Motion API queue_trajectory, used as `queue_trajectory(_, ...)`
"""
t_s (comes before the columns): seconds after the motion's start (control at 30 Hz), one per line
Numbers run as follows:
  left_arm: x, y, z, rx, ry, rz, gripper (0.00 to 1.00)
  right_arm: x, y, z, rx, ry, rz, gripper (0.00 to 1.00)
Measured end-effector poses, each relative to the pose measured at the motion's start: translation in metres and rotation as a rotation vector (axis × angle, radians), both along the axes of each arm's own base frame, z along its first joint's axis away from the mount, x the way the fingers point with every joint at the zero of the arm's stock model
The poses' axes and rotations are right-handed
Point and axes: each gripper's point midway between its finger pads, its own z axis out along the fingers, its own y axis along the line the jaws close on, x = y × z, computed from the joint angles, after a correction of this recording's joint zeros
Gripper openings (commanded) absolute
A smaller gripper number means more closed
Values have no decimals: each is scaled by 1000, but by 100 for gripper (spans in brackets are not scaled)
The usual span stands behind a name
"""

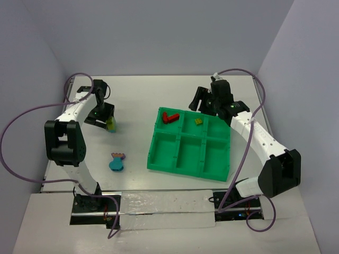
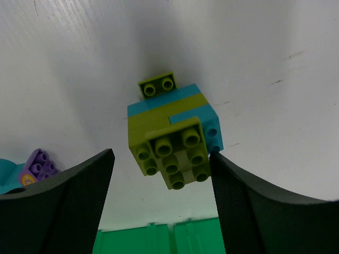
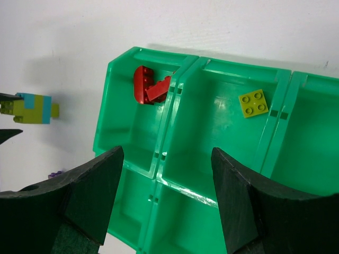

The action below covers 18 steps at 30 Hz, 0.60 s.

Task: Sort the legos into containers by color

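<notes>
White bench point(image 1: 137, 100) fills the left wrist view, where the left end effector point(image 2: 161, 156) stands spread around a yellow-green and cyan lego cluster point(image 2: 169, 137). Its long axis runs out along the fingers point(image 2: 69, 201), one finger seemingly touching it, the other apart. The top view alone shows the whole green tray point(image 1: 159, 161) lying well to its right, by the right end effector point(image 1: 209, 103), spread and empty.
</notes>
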Motion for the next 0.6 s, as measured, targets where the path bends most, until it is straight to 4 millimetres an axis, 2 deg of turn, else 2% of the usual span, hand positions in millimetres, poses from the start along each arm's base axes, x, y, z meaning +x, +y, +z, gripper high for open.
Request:
queue_trajectory(0.3,0,0,0,-5,3,12,78,-2,0,-1,-4,3,6,75)
queue_trajectory(0.47,-1,2,2,7,7,4,85,-3,1,-1,2,5,14,75)
queue_trajectory(0.6,3,8,12,38,-10,-2,86,-4,3,-1,6,6,20,75)
